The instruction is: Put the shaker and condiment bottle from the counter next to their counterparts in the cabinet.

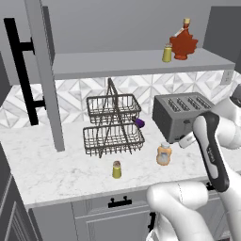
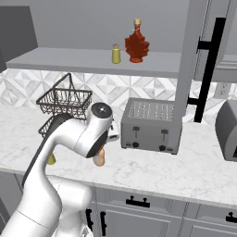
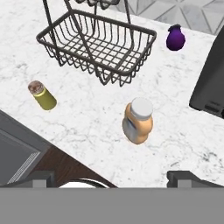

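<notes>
Both items remain on the white marble bench (image 1: 56,164): the small olive-yellow shaker (image 3: 42,95) and squat orange white-capped condiment bottle (image 3: 138,121), each just before the wire basket (image 3: 98,46). My fingers (image 3: 113,178) hover spread and empty above that bottle; nothing has reached the grey cabinet (image 1: 136,62).

A kitchen: marble counter (image 1: 61,164), toaster (image 1: 181,115), wall cabinet (image 1: 141,63).
</notes>
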You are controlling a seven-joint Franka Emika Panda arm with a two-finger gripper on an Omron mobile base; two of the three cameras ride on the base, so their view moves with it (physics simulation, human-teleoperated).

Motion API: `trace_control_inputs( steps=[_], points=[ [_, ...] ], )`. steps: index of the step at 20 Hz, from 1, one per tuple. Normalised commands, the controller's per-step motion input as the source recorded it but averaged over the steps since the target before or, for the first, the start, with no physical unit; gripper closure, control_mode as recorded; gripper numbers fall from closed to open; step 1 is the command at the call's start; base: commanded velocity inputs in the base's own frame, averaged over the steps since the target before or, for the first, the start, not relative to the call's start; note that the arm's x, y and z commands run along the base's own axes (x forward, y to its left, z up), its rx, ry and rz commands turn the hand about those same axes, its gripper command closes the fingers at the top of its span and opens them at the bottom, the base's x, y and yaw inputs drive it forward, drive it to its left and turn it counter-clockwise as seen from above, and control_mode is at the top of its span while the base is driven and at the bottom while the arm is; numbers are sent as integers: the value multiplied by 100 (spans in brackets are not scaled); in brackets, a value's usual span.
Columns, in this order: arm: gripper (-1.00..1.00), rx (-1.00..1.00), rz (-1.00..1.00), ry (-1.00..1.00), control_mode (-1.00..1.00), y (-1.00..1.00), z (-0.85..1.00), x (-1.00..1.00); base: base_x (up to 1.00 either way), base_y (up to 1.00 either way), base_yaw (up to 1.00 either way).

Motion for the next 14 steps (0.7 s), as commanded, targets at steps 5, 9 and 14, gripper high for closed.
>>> trace_control_inputs(
  steps=[5,9,14],
  points=[
    [-100,0,0,0,-100,0,-17,4,0,0,0],
    [-100,0,0,0,-100,0,-21,16,0,0,0],
    [-100,0,0,1,-100,0,-22,26,0,0,0]
  ],
)
